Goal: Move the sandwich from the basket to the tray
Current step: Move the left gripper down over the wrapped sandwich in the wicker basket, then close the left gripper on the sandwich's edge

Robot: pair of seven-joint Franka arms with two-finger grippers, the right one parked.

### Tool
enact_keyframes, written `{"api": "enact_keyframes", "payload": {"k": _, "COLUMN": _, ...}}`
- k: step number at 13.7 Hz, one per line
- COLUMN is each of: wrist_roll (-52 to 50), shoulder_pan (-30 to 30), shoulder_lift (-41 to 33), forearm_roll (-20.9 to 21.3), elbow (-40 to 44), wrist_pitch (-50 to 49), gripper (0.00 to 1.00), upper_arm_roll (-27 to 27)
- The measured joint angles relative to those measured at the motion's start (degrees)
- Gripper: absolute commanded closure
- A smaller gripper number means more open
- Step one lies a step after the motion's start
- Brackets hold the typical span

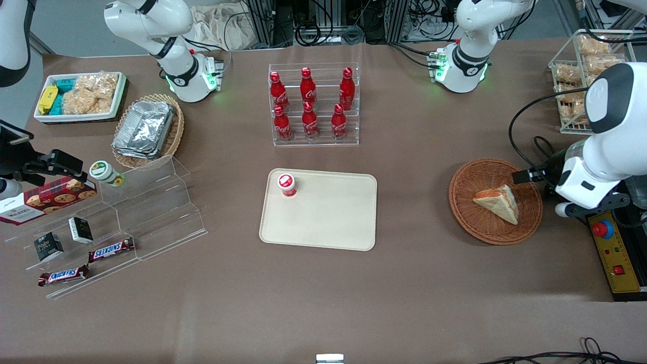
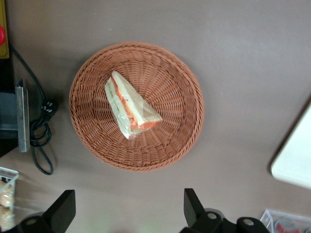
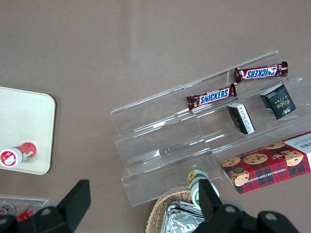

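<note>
- Lying on its side in the basket (image 1: 496,201), the sandwich (image 1: 498,202) sits a little off the middle, with its orange and green filling edge visible from the wrist camera.
- The basket stands on the table (image 1: 404,283) toward the working arm's end, well apart from the tray (image 1: 323,222).
- The gripper (image 2: 127,211) hangs above the table just beside the basket rim, with its fingers (image 2: 194,206) spread wide and holding nothing; it is not touching the sandwich.
- On the tray, a small cup (image 1: 286,184) with a red and white lid stands in the corner that is farther from the front camera and toward the parked arm's end; the remaining tray surface is bare.
- A clear rack of red bottles (image 1: 313,103) stands farther from the front camera than the tray.
- How high the gripper is above the table I cannot tell for sure.
</note>
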Motion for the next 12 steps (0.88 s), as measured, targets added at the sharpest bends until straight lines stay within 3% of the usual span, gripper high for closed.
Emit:
{"api": "enact_keyframes", "payload": {"k": 2, "wrist_roll": -3.99, "shoulder_pan": 0.95, "shoulder_lift": 0.01, "forearm_roll": 0.00, "elbow": -3.65, "wrist_pitch": 4.57, "gripper": 0.00, "upper_arm_roll": 0.41}}
{"api": "enact_keyframes", "payload": {"k": 8, "wrist_roll": -31.61, "shoulder_pan": 1.69, "shoulder_lift": 1.23, "forearm_roll": 0.28, "elbow": -15.85, "wrist_pitch": 21.77, "gripper": 0.00, "upper_arm_roll": 0.79}}
{"api": "enact_keyframes", "payload": {"k": 12, "wrist_roll": -35.35, "shoulder_pan": 3.60, "shoulder_lift": 3.22, "forearm_roll": 0.33, "elbow": -21.64, "wrist_pitch": 29.29, "gripper": 0.00, "upper_arm_roll": 0.99}}
